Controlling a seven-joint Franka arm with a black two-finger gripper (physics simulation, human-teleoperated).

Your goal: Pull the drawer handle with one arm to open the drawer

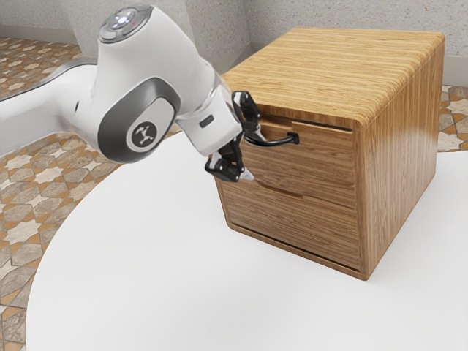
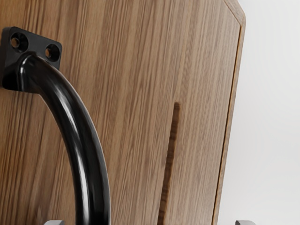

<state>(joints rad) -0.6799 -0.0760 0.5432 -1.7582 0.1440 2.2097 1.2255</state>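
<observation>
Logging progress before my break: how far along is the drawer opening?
Done: the gripper sits at the upper drawer's handle, fingers straddling the bar. In hand: the grasp, since the fingers stand open, not closed on it. Left: closing and pulling; the drawer front looks about level with the cabinet, so no clear opening shows.

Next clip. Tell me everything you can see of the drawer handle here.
The drawer handle is a glossy black rounded bar, metal by its look, bowed out from the upper drawer front. One end curves into a square black mounting plate with two screw holes, fixed flat to the wood. The bar passes between the fingers of the open gripper, nearer one finger than the other, and is not clamped.
</observation>
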